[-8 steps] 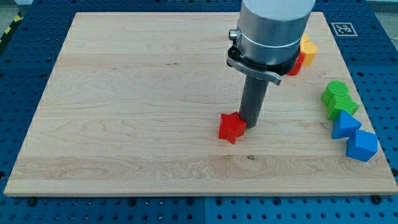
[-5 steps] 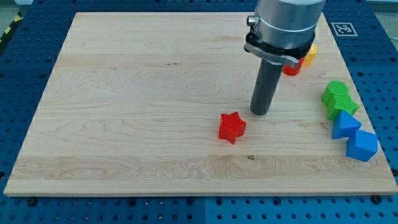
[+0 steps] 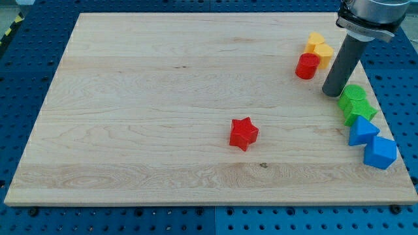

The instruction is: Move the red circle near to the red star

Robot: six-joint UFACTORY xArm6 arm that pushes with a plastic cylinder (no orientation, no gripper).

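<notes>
The red star (image 3: 243,133) lies a little right of the board's middle, toward the view's bottom. The red circle (image 3: 307,66), a short cylinder, stands at the upper right, touching the yellow blocks (image 3: 319,49) above it. My tip (image 3: 332,93) rests on the board to the lower right of the red circle, a short gap away, and just left of the green blocks (image 3: 355,103). The tip is far to the upper right of the red star.
Two green blocks stand stacked along the right edge, with two blue blocks (image 3: 371,143) below them. The wooden board (image 3: 130,117) lies on a blue perforated table. A marker tag (image 3: 359,29) sits at the board's top right corner.
My tip has moved from right beside the red star up and to the right, to a spot near the red circle and the green blocks. No block has moved.
</notes>
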